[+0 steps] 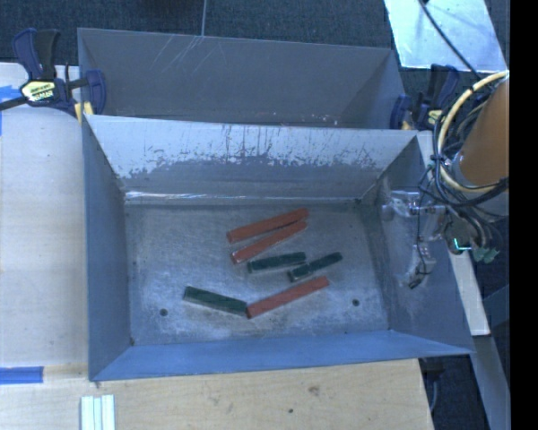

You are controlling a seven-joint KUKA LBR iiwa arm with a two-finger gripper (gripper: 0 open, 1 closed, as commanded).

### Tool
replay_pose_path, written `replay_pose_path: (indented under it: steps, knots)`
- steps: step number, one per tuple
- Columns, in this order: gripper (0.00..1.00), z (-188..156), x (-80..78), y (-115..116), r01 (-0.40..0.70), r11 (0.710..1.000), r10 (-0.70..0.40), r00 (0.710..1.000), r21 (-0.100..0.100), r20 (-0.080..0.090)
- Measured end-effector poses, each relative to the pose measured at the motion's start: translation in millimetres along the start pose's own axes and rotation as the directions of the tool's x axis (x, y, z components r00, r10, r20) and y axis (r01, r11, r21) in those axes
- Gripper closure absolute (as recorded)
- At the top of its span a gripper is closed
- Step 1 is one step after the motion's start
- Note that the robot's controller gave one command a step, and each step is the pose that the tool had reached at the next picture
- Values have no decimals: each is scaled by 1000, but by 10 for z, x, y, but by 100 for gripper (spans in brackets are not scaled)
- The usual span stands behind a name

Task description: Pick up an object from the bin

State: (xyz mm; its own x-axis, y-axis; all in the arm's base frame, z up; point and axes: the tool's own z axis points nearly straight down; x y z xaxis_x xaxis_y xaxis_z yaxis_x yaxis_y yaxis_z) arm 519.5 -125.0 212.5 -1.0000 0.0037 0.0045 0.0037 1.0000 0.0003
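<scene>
My gripper [419,274] hangs over the bin's right sloping wall, its thin metal fingers pointing down with nothing between them. On the bin floor to its left lie several flat sticks. Nearest is a red-brown stick [287,296] lying aslant, and just above it a short dark green stick [315,265]. Another dark green stick [275,262] lies beside that one.
Two red-brown sticks [267,227] lie side by side toward the back of the floor. A dark green stick [215,300] rests at the front left, touching the end of the nearest red-brown one. The arm's cables loop at the right.
</scene>
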Motion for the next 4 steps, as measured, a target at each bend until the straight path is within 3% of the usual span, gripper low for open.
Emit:
replay_pose_path:
  steps: [1,2,3,4]
  knots:
    - [0,1466,5,738,48,999,-48,999,-2,1]
    - [0,1121,238,1484,241,971,-241,971,-1,6]
    - [0,1125,82,1784,189,982,-189,982,0,10]
    - [0,1420,75,2028,126,992,-126,992,2,10]
